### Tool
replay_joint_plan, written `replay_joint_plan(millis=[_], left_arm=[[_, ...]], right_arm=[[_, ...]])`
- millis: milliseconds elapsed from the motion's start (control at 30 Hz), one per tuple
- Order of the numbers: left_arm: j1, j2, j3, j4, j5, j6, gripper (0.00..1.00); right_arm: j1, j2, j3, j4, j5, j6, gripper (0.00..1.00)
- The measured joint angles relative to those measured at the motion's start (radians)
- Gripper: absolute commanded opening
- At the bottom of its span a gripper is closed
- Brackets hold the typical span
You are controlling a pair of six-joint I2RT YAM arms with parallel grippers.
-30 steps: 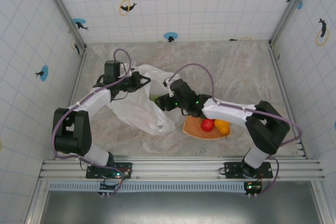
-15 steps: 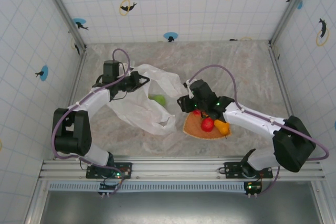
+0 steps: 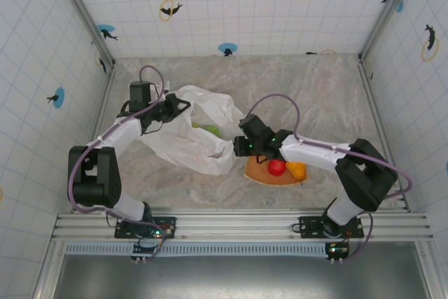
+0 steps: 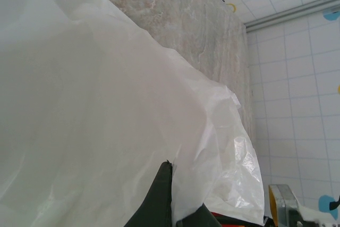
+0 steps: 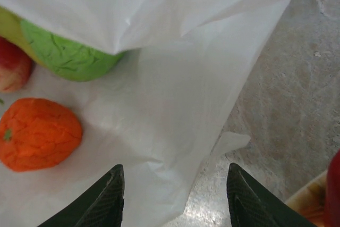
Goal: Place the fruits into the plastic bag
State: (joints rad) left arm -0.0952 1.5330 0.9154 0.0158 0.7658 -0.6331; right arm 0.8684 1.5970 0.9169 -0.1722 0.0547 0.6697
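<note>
Marbled desk (image 3: 315,96), tiled walls; left fingers (image 4: 163,195) pinch crinkled translucent white plastic bag (image 3: 189,141); right fingers (image 5: 106,200) spread at bag mouth; glossy green toy fruit (image 5: 69,57), orange toy fruit (image 5: 37,131) inside.

Two robot arms, left arm (image 3: 117,131) and right arm (image 3: 313,150), are built of smooth white tubes linked by chunky black joints. A thin purple cable (image 3: 275,98) runs along each. Black base plates (image 3: 140,230) carry small green lights. The right gripper (image 5: 174,199) has two wedge-shaped fingers (image 5: 103,201), seemingly dark green-black.
</note>
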Motion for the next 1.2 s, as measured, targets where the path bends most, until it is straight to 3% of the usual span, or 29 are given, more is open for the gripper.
replay_joint_plan(millis=[500, 700, 800, 833, 1000, 1200], left_arm=[[0.000, 0.000, -0.001, 0.000, 0.001, 0.000, 0.00], [0.000, 0.000, -0.001, 0.000, 0.002, 0.000, 0.00], [0.000, 0.000, -0.001, 0.000, 0.004, 0.000, 0.00], [0.000, 0.000, -0.001, 0.000, 0.004, -0.001, 0.00], [0.000, 0.000, -0.001, 0.000, 0.004, -0.003, 0.00], [0.000, 0.000, 0.009, -0.013, 0.008, -0.006, 0.00]], right_arm=[[0.010, 0.143, 0.103, -0.047, 0.124, 0.064, 0.46], [0.011, 0.180, 0.103, -0.007, 0.120, 0.085, 0.30], [0.011, 0.186, 0.103, 0.020, 0.116, 0.091, 0.08], [0.011, 0.185, 0.103, 0.029, 0.116, 0.095, 0.04], [0.009, 0.151, 0.100, 0.053, 0.116, 0.126, 0.00], [0.015, -0.026, 0.073, 0.102, 0.086, 0.157, 0.00]])
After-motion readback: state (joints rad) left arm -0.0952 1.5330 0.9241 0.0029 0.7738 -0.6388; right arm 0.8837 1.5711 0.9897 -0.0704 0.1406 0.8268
